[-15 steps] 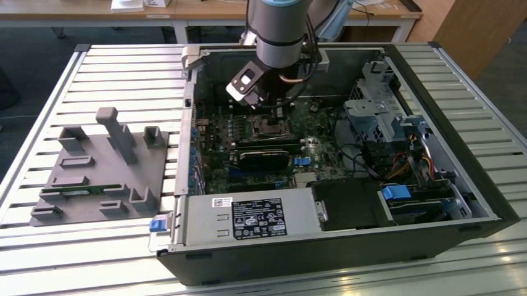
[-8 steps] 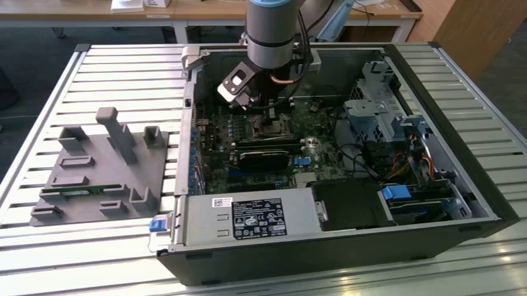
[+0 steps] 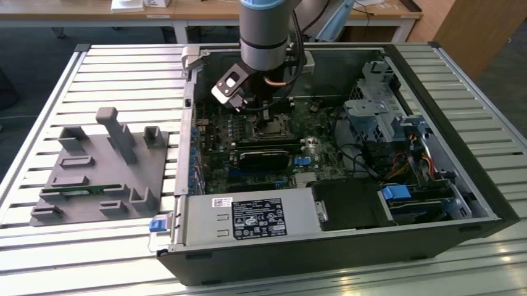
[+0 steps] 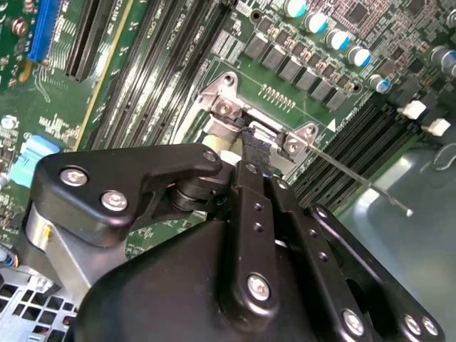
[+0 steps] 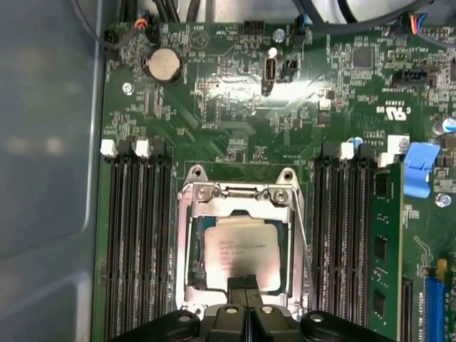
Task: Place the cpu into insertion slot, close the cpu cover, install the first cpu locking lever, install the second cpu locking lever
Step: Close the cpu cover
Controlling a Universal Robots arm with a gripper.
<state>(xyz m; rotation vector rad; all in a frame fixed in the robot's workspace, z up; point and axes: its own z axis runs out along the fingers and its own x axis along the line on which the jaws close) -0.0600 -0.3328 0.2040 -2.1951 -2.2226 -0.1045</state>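
Observation:
The cpu (image 5: 242,246), a silver-grey square chip, lies in the insertion slot (image 3: 269,127) on the green motherboard. The cpu cover (image 5: 191,242), a thin metal frame, lies down around it, and the chip shows through its window. My gripper (image 5: 244,283) is shut with nothing between its fingers, and its tips are at the cover's near edge. In the second wrist view the gripper (image 4: 251,146) tips sit between the cover's two screw lugs. A thin locking lever (image 4: 356,178) sticks out raised beside the socket. The arm (image 3: 263,37) stands over the open computer case.
Long black memory slots (image 5: 135,235) flank the socket, and a green memory stick (image 5: 385,242) stands in one. A coin battery (image 5: 162,65) and a blue connector (image 5: 417,167) lie farther off. A grey fixture (image 3: 103,172) sits on the slatted table at the exterior view's left.

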